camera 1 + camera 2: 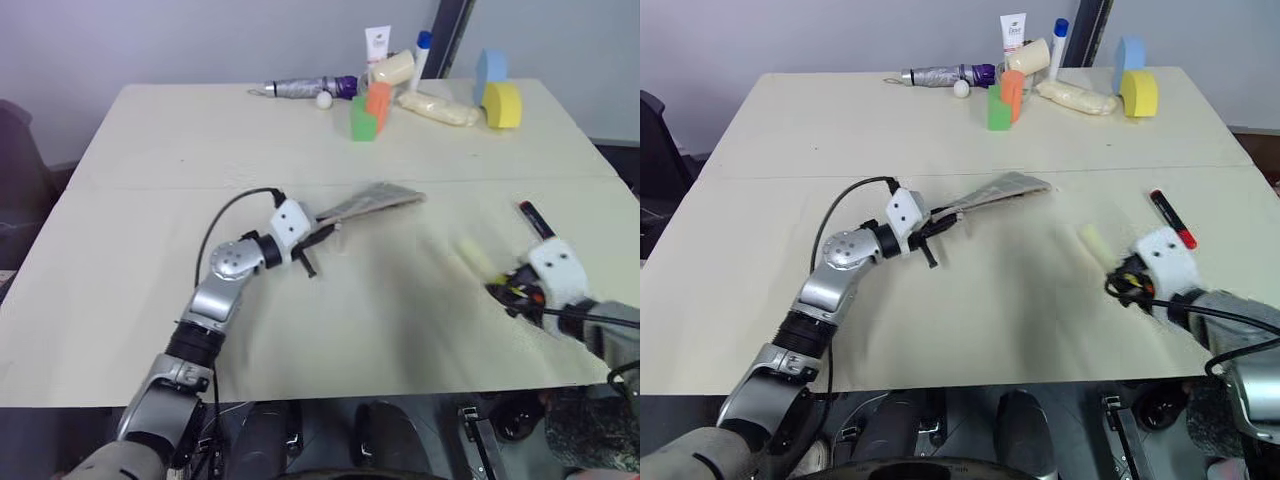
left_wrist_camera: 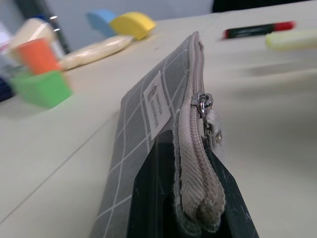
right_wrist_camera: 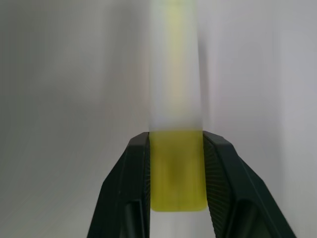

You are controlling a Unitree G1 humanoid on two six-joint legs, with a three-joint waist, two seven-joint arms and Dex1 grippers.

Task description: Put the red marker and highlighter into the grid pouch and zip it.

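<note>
Gripping the highlighter (image 3: 177,168) between its fingers, right pincer (image 3: 177,173); left pincer (image 2: 190,208) clamps grid pouch (image 2: 148,144).

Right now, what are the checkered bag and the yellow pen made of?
The grid pouch looks like soft grey fabric: woven zipper tape, a metal-looking pull, and it droops where the left pincer holds it. The highlighter looks like smooth yellow plastic, slightly see-through.

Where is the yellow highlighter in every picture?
Left eye: highlighter, right of middle, near the right tool.
Right eye: right of middle.
Left wrist: top right corner, below the red marker.
Right wrist: centre, between the black fingers.
Shared landmark: the red marker beside it.
</note>
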